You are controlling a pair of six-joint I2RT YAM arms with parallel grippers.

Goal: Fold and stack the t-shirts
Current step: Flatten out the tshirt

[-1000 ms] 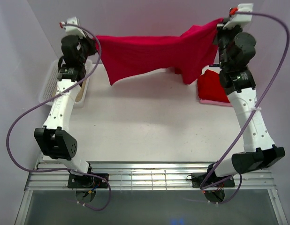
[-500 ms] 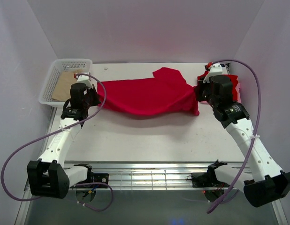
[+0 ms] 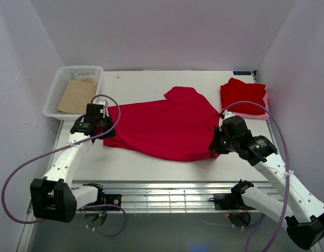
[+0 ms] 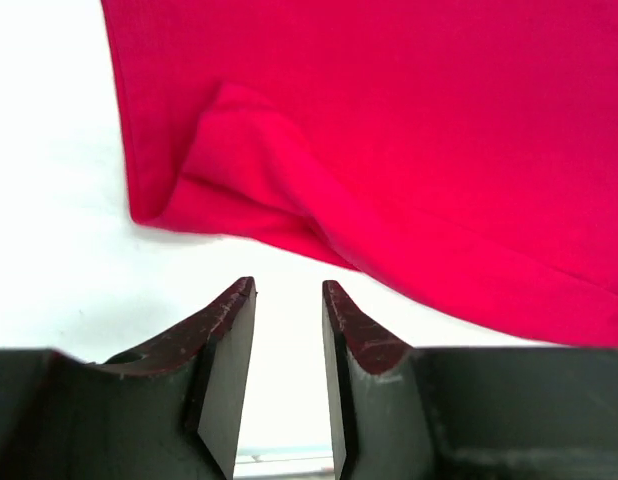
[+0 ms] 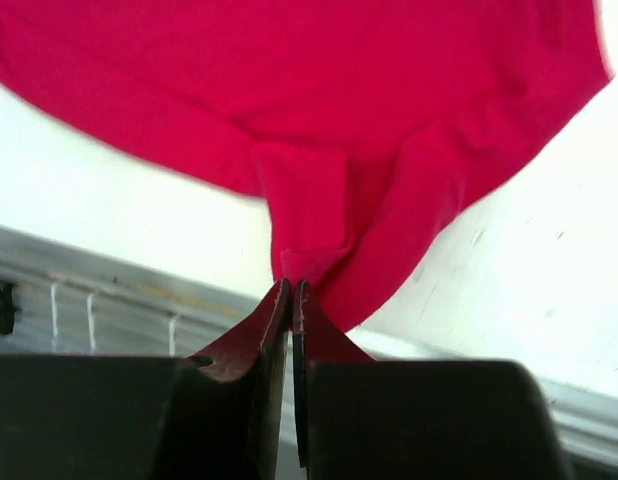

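Your left end effector [image 4: 289,287] is parted, empty; right end effector [image 5: 291,286] pinches the t-shirt [image 3: 167,128] — tug, you bunch it.

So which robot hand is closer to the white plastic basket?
Left. The left gripper sits just in front of the white plastic mesh basket; the right gripper is across the table, pinching an edge of the spread red cloth t-shirt.

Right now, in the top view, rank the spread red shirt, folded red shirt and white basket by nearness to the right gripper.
1. Spread red shirt: mid-table, pinched in the right gripper's jaws.
2. Folded red shirt: far right corner.
3. White basket: far left corner.
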